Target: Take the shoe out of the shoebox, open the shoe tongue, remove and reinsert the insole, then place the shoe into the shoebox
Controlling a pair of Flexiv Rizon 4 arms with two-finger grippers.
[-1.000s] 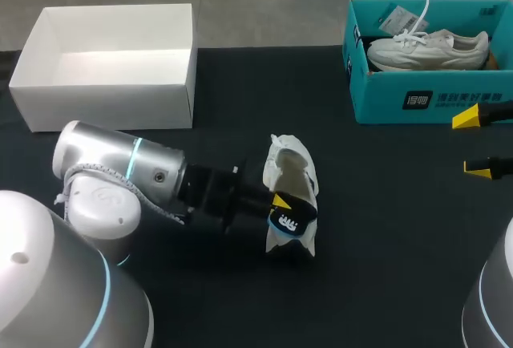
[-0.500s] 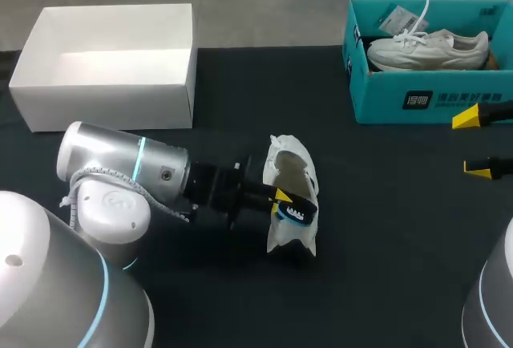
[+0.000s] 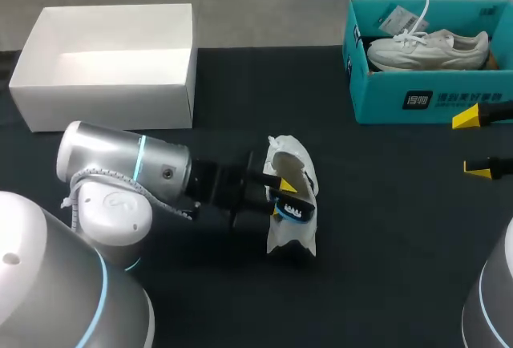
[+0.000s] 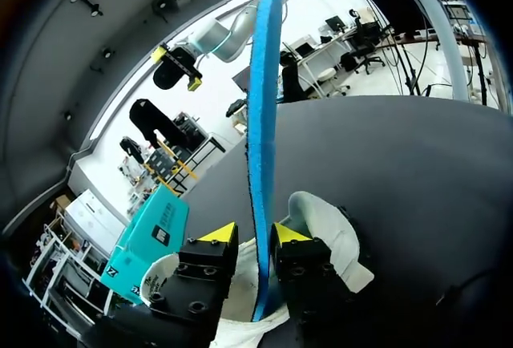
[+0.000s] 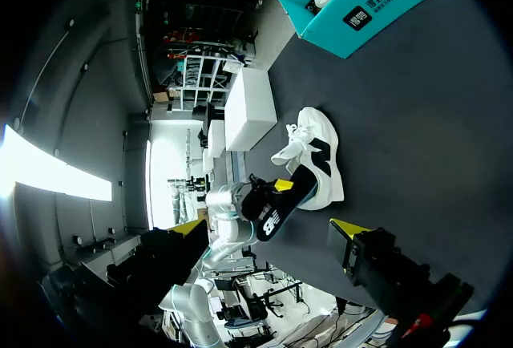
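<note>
A white shoe [image 3: 295, 159] lies on the black table near the middle. A blue-and-black insole [image 3: 295, 212] sticks out of its opening. In the left wrist view the insole [image 4: 263, 123] stands edge-on between the yellow tips of my left gripper [image 4: 255, 234], over the shoe [image 4: 329, 220]. It rests against one finger and a small gap shows at the other, so the gripper is open. My left gripper [image 3: 284, 190] comes at the shoe from the left. My right gripper [image 3: 473, 144] hangs wide open at the table's right edge, below the teal shoebox [image 3: 385, 99].
The teal shoebox at the back right holds a second white shoe [image 3: 429, 47]. An open white box [image 3: 104, 91] stands at the back left. From the right wrist, the shoe [image 5: 321, 151] lies well ahead of my right gripper [image 5: 263, 232].
My left gripper has pushed closer to the shoe, carrying the insole a little deeper, and its fingers have parted from the insole. The right arm has not moved.
</note>
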